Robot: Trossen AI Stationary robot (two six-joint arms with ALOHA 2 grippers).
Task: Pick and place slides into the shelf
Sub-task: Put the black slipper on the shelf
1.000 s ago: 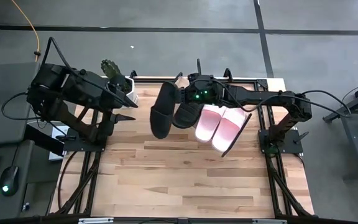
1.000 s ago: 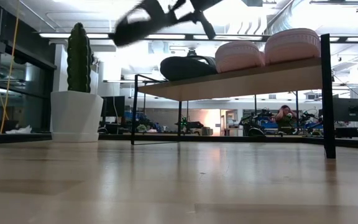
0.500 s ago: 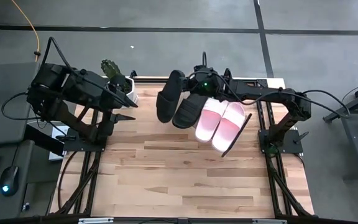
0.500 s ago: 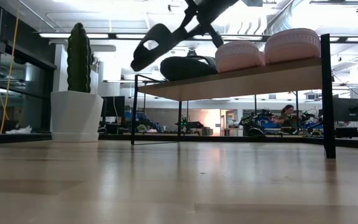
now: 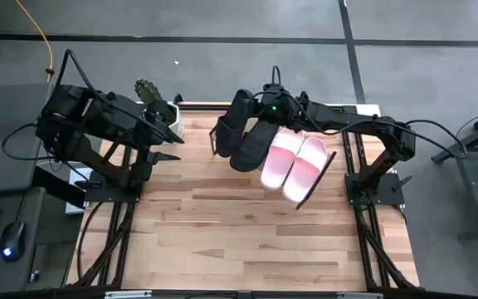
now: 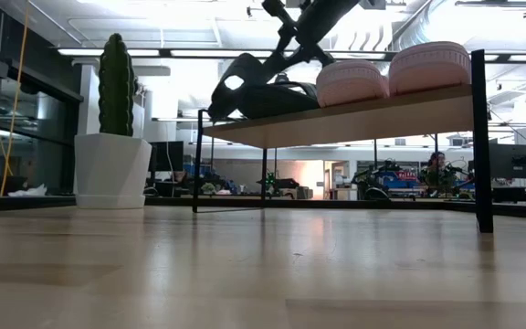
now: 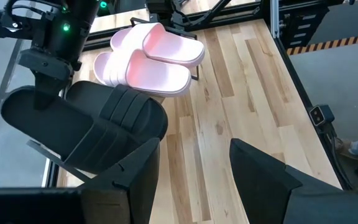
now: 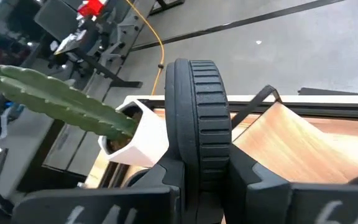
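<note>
My right gripper [image 5: 253, 110] is shut on a black slide [image 5: 229, 126] above the left end of the shelf [image 6: 354, 113]. The held slide [image 6: 243, 85] tilts, low end close to the board; whether they touch I cannot tell. A second black slide [image 5: 251, 146] lies sole-down on the shelf beside it. Two pale pink slides [image 5: 280, 158] [image 5: 305, 164] rest side by side to its right. My left gripper [image 7: 194, 177] is open and waits near the table's far-left corner, touching nothing. My right gripper pinches the black slide between its two fingers [image 8: 166, 183], across the slide's thickness. The ribbed sole edge [image 8: 205, 118] shows between them. The fingers slant down from the table's right. The slide hangs tilted below the gripper, its low end [image 6: 217, 108] by the shelf's left end.
A green cactus [image 6: 116, 84] in a white pot [image 6: 112, 169] stands at the table's far-left corner, close to the shelf's left end. The wooden tabletop [image 5: 239, 232] stretches bare in front of the shelf. Black frame rails [image 5: 363, 191] run along both table sides.
My right gripper has moved toward the table's far edge and down toward the shelf's left end. The black slide it holds has turned a little and hangs tilted. It has come down beside the other black slide.
</note>
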